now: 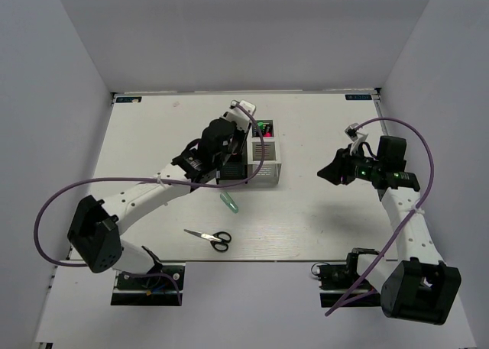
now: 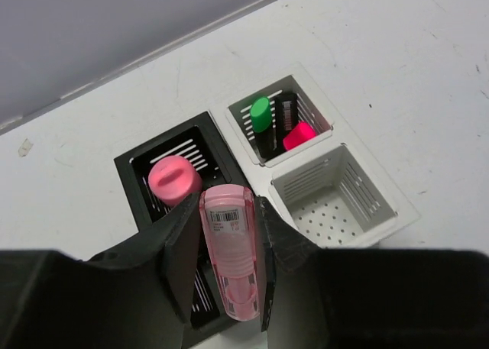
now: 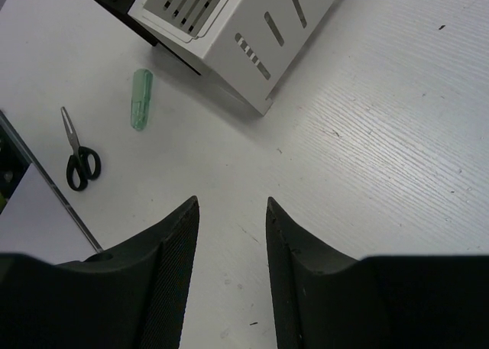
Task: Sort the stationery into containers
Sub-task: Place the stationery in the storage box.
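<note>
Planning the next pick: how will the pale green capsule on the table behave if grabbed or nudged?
The green capsule looks rounded, so a sideways nudge would probably roll it. It appears to be thin translucent plastic, likely stiff and light. Its smooth sides might slip unless the right claw closes squarely across its width.

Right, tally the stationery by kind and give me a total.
Highlighters: 3 (green-capped highlighter, pink-capped highlighter, third highlighter showing only its black barrel)
Capsule-shaped pieces: 2 (pink capsule-shaped piece, pale green capsule-shaped piece)
Pink cylinder tube: 1
Black-handled scissors: 1
Total: 7
</note>
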`<state>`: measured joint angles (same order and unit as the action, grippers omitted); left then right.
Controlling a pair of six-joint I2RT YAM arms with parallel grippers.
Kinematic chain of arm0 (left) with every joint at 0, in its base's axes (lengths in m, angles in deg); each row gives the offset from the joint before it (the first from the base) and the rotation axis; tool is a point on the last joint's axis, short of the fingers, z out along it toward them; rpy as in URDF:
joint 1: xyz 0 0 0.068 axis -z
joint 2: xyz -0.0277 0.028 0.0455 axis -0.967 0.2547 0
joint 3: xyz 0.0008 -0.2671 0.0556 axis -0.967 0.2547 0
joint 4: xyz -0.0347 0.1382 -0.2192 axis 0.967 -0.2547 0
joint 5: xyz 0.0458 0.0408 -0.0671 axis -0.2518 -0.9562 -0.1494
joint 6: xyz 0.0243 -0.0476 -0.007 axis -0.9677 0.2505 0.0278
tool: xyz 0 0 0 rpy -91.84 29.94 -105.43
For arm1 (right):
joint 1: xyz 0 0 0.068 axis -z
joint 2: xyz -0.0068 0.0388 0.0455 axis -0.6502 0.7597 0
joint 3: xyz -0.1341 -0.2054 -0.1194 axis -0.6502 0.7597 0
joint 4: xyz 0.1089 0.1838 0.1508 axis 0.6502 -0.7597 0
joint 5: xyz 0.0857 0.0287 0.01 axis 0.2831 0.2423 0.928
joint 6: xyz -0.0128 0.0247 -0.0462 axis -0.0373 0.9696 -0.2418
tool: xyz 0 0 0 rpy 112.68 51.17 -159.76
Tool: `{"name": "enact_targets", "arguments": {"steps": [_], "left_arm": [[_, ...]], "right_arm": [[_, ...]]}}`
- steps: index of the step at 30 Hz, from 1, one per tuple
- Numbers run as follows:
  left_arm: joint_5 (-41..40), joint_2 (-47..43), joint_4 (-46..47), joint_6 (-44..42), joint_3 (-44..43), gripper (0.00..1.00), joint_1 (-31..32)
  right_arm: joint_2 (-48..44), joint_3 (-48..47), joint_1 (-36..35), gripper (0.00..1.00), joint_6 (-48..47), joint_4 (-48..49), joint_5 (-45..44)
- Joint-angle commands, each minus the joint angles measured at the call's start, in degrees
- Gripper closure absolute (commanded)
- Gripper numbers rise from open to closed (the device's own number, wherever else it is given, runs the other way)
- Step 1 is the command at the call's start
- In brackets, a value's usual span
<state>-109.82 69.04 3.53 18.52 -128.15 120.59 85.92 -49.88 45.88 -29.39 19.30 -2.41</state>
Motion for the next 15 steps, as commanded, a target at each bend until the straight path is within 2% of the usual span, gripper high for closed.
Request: {"name": "enact_targets", "arguments": {"steps": [1,8,15], "left_arm": [[3.49,0.99,11.31,-3.06,2.38,1.00,-2.01],[8.59,2.92,18.08,0.45,7.21,1.00,-6.31],[10.97,3.10,20.29,4.59,11.60,1.00,-8.17]], "right_arm": [[0.30,0.67,0.39,0.56,-1.73,-0.14,2.70],[0.12,1.02,1.27,0.56,-2.96,-0.41,3.93],[0.12,1.11,2.24,0.56,-3.05,-0.41,4.98]]}}
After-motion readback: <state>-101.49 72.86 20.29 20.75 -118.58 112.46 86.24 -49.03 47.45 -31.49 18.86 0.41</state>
